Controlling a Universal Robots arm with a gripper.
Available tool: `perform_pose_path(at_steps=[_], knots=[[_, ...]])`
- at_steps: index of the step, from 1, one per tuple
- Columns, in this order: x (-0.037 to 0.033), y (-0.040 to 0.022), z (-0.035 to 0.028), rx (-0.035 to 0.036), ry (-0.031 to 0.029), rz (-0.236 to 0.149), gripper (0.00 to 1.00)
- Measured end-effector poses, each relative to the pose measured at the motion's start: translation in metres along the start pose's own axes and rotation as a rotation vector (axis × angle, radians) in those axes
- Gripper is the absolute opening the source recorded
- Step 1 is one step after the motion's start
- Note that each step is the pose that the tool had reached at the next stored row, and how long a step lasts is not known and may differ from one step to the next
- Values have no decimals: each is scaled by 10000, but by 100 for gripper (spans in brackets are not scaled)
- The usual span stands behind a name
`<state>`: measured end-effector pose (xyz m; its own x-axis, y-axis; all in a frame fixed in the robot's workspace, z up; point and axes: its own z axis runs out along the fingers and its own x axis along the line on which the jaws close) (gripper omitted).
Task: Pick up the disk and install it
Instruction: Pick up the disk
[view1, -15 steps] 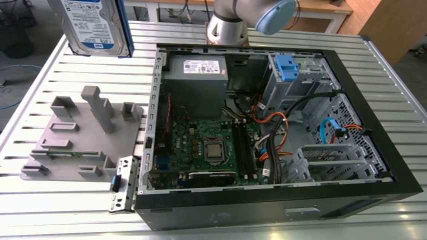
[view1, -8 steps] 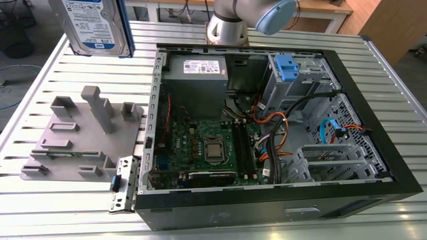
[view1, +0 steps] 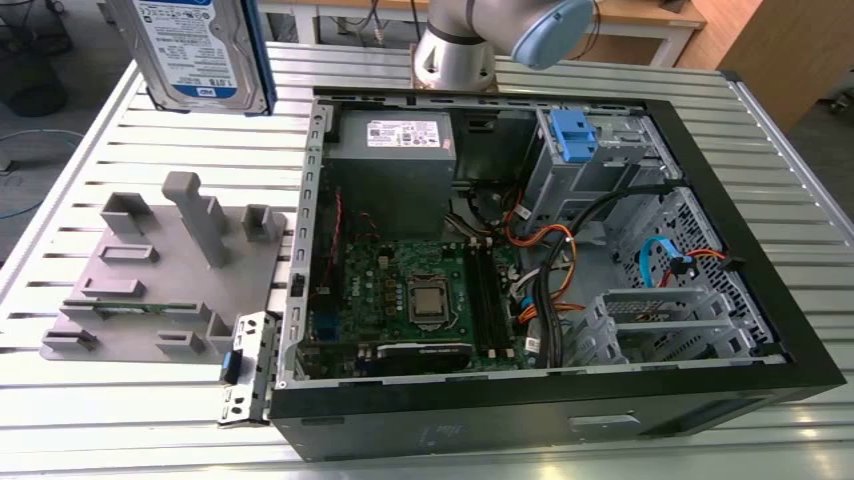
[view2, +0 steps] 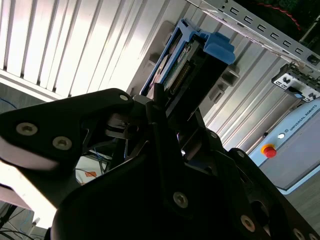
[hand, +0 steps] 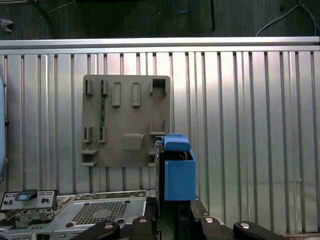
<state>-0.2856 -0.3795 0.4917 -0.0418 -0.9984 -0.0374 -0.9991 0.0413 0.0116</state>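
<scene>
The disk (view1: 200, 50) is off the table, hanging in the air at the exterior view's upper left with its white-and-blue label facing that camera, well apart from the open computer case (view1: 561, 410). In both wrist views the disk is seen end-on, and its blue bracket (hand: 178, 172) projects from the gripper (hand: 172, 220). The claw is pressed against the disk on both sides and pinches its near end, as the second wrist view confirms (view2: 167, 107). The first wrist view places the disk over the edge of the grey fixture plate (hand: 125, 125), which lies on the slatted metal table (hand: 250, 125) and carries a green strip (hand: 102, 112) in one slot. Inside the case, a bare blue clip (view1: 570, 135) sits on the drive cage, beside a grey metal box (view1: 391, 160) with a white sticker. The motherboard (view1: 414, 290) lies below that box.
</scene>
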Motion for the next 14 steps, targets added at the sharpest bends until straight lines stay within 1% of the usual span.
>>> perform_pose_path(at_steps=[5,14], knots=[[-2,-37,-1,-1,1,0,35],[-2,-57,-1,-1,1,0,35]])
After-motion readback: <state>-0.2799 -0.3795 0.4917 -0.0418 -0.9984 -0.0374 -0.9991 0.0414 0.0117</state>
